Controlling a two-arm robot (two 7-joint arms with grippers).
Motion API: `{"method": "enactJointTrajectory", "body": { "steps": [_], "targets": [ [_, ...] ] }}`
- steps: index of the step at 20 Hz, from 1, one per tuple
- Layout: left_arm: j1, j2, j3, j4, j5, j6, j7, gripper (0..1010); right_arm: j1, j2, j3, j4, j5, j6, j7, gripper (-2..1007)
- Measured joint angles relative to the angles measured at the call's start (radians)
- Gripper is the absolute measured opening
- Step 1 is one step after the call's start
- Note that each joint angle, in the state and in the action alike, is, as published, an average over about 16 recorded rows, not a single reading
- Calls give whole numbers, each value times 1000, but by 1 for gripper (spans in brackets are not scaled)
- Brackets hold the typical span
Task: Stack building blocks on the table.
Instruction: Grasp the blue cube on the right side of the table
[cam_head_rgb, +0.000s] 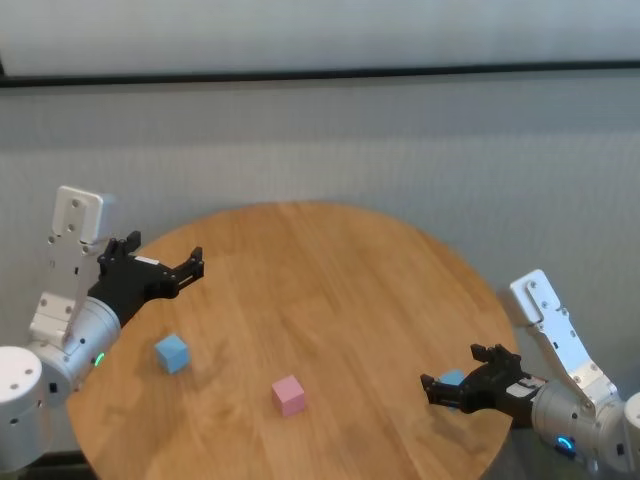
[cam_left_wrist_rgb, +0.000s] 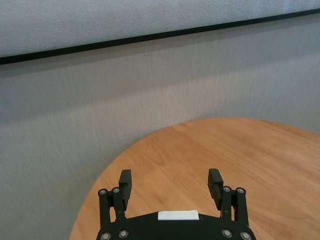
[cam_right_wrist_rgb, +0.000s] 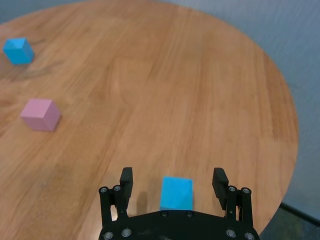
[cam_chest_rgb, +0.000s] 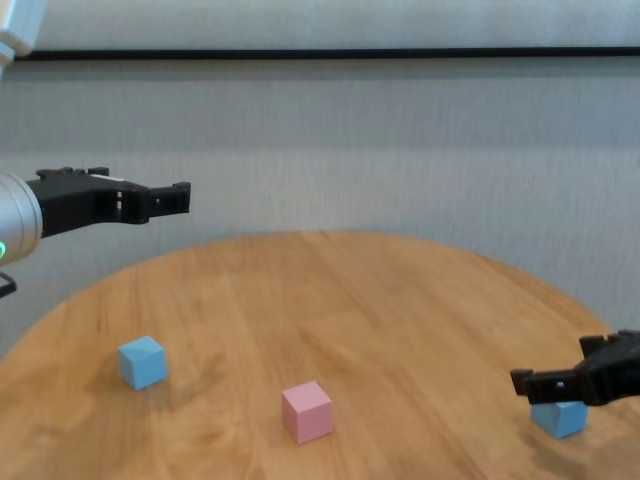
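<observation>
Three building blocks lie apart on the round wooden table (cam_head_rgb: 330, 270). One light blue block (cam_head_rgb: 172, 352) (cam_chest_rgb: 142, 361) sits at the left and a pink block (cam_head_rgb: 288, 395) (cam_chest_rgb: 307, 411) near the front middle. At the right edge a second light blue block (cam_head_rgb: 452, 378) (cam_right_wrist_rgb: 176, 193) (cam_chest_rgb: 560, 418) rests on the table, and my right gripper (cam_head_rgb: 450, 370) (cam_right_wrist_rgb: 173, 176) stands open low over it. Its fingers straddle the block without touching it. My left gripper (cam_head_rgb: 165, 255) (cam_left_wrist_rgb: 170, 177) hovers open and empty above the table's left rim, beyond the left blue block.
A grey wall with a black stripe (cam_left_wrist_rgb: 150, 37) stands behind the table. The table's right edge (cam_right_wrist_rgb: 292, 150) runs close to the right gripper. Bare wood (cam_head_rgb: 340, 300) lies between the pink block and the right blue block.
</observation>
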Motion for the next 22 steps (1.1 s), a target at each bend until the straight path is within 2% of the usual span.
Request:
{"method": "enactJointTrajectory", "body": {
  "steps": [11, 22],
  "targets": [
    [0, 0, 0, 0, 0, 0, 0, 999, 16, -3, -3, -9, -20, 108, 22, 1005],
    [0, 0, 0, 0, 0, 0, 0, 999, 39, -31, 5, 11, -39, 168, 31, 1005]
  ]
}}
